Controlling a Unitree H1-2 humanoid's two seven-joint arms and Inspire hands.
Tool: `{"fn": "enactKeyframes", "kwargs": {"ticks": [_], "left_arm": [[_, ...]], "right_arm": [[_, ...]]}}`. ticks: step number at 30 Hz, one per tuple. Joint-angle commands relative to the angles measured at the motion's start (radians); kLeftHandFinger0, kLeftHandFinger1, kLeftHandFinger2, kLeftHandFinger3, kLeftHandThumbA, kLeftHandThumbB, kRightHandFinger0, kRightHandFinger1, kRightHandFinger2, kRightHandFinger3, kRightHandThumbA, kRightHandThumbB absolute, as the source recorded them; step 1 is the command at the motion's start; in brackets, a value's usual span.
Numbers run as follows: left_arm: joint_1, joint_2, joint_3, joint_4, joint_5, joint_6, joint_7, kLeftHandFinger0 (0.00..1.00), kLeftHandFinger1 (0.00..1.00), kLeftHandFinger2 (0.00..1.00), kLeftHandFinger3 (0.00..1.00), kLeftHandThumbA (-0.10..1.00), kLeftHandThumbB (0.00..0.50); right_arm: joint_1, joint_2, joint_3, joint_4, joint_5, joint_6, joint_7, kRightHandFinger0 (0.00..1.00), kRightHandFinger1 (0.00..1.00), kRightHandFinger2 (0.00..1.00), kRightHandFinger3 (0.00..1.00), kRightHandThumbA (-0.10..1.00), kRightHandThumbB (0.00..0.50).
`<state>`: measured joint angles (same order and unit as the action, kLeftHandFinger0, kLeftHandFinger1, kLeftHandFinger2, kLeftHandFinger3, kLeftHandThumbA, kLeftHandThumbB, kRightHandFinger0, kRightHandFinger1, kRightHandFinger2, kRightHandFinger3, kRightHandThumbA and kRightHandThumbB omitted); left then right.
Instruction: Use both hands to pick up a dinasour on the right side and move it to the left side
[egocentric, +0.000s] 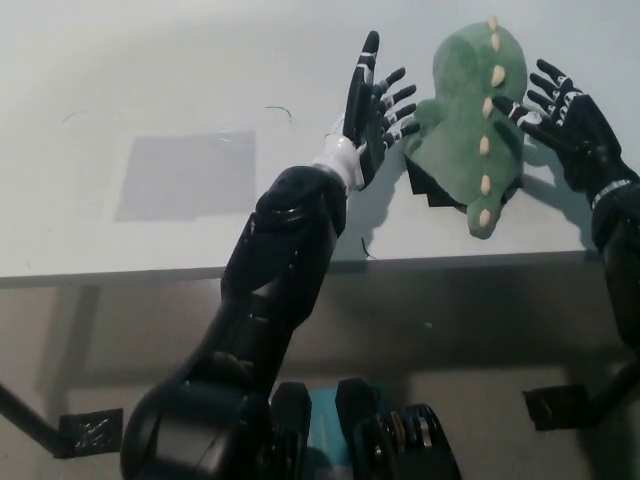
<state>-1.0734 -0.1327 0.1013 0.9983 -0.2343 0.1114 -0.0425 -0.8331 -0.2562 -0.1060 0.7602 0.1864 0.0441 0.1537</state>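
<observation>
Your green plush dinosaur (470, 120) lies on the desk's (150, 80) right side, not yet lifted, with your left hand (368, 112) and right hand (568, 120) flanking it, fingers spread wide, so gripping and carrying left remain.

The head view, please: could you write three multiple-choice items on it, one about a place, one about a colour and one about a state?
1. Where does the dinosaur lie on the table?
A. right side
B. left side
C. on the grey patch

2. What colour is its body?
A. blue
B. green
C. red

3. How are the left hand and right hand set?
A. both fists
B. open, either side of the toy
C. hanging under the table

Answers: 1 A, it lies far from the grey patch; 2 B, green with cream spikes; 3 B, fingers spread on both flanks.
</observation>
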Motion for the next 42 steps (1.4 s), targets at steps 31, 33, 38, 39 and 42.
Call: {"fn": "enactKeyframes", "kwargs": {"ticks": [31, 33, 38, 39, 42], "left_arm": [[-0.200, -0.072, -0.100, 0.272, 0.146, -0.106, 0.079, 1.00, 1.00, 1.00, 1.00, 1.00, 0.316], [-0.191, -0.072, -0.114, 0.274, 0.162, -0.146, 0.079, 1.00, 1.00, 1.00, 1.00, 1.00, 0.266], [-0.208, -0.071, -0.099, 0.300, 0.148, -0.172, 0.065, 1.00, 1.00, 1.00, 1.00, 1.00, 0.257], [-0.213, -0.071, -0.093, 0.297, 0.140, -0.145, 0.054, 1.00, 1.00, 1.00, 1.00, 1.00, 0.242], [-0.219, -0.067, -0.085, 0.303, 0.134, -0.149, 0.032, 1.00, 1.00, 1.00, 1.00, 1.00, 0.208]], "right_arm": [[-0.121, 0.110, 0.074, 0.072, -0.122, -0.143, -0.093, 1.00, 1.00, 1.00, 1.00, 1.00, 0.195], [-0.121, 0.112, 0.080, 0.077, -0.130, -0.150, -0.094, 1.00, 1.00, 1.00, 1.00, 1.00, 0.186], [-0.141, 0.131, 0.056, 0.098, -0.088, -0.119, -0.089, 1.00, 1.00, 1.00, 1.00, 1.00, 0.207], [-0.139, 0.137, 0.054, 0.093, -0.089, -0.110, -0.097, 1.00, 1.00, 1.00, 1.00, 1.00, 0.232], [-0.144, 0.145, 0.047, 0.090, -0.085, -0.107, -0.107, 1.00, 1.00, 1.00, 1.00, 1.00, 0.259]]}}
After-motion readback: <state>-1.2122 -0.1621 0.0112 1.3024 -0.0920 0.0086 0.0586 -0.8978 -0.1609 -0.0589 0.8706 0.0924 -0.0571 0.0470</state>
